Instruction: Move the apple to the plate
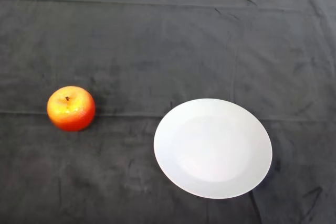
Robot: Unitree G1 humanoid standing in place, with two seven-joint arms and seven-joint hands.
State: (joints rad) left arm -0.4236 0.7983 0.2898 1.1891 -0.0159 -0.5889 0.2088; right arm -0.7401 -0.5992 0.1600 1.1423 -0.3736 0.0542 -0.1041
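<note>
Dark cloth [157, 40] covers the bench; a red-orange apple [71, 108] sits upright, well left of the white plate [173, 166].

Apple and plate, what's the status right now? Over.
No arm in view. Apple upright on the cloth, left of the plate, not touching it. Plate holds nothing. Nothing lies between them.

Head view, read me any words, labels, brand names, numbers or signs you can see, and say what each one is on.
None: no text, label, number or sign shows on the red-orange apple, the round white plate or the dark grey cloth.
</note>
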